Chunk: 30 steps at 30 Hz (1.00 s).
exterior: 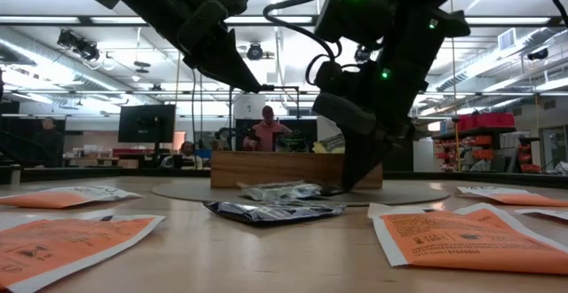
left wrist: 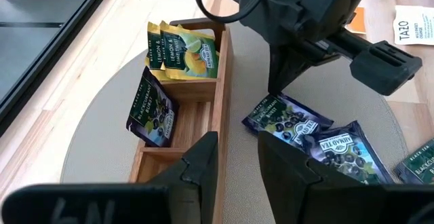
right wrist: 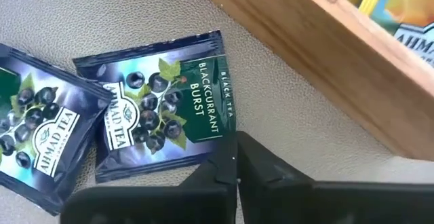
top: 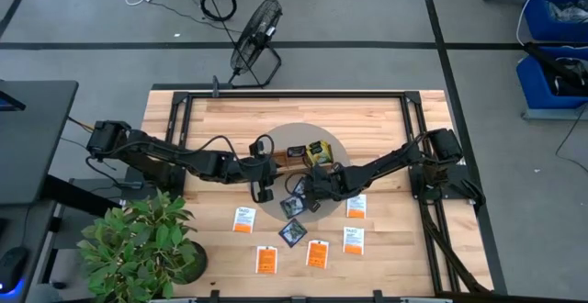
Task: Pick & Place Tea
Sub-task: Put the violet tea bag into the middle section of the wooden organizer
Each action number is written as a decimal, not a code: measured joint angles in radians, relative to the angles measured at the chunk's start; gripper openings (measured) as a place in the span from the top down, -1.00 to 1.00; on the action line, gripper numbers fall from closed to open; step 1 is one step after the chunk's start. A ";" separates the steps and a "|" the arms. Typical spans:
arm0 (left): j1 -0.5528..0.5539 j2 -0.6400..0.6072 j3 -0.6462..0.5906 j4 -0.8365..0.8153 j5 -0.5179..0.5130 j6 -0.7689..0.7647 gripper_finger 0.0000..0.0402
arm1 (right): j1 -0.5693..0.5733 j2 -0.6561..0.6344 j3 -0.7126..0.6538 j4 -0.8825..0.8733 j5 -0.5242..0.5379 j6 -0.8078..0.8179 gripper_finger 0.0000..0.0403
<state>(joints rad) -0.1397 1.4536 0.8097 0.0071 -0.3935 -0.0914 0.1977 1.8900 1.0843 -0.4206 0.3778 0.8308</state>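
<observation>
The right gripper point(right wrist: 236, 173) is closed on the edge of a blue packet point(right wrist: 163, 108) lying on the mat point(right wrist: 298, 122) beside the tray point(right wrist: 319, 54). So thin a pinch may slip when lifted. The left gripper point(left wrist: 237, 159), slightly parted and empty, is held near.

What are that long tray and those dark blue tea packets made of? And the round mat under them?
Tray: looks like unpainted wood, grain and warm brown tone showing. Dark blue packets: probably foil or plastic-coated film, since they shine and crinkle at the sealed edges. Round mat: matte grey-beige with a fine speckled texture, maybe felt or cork; hard to say.
</observation>
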 joint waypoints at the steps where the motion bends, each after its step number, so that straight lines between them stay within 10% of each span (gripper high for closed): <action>1: 0.000 0.000 0.000 0.000 0.000 0.000 0.45 | 0.001 0.000 0.000 0.000 0.006 -0.002 0.99; 30: 0.000 0.001 0.000 -0.012 0.000 0.000 0.45 | 0.022 -0.125 0.000 0.029 0.026 -0.174 1.00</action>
<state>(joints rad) -0.1397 1.4548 0.8097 -0.0050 -0.3935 -0.0910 0.2199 1.7649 1.0847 -0.3914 0.4034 0.6570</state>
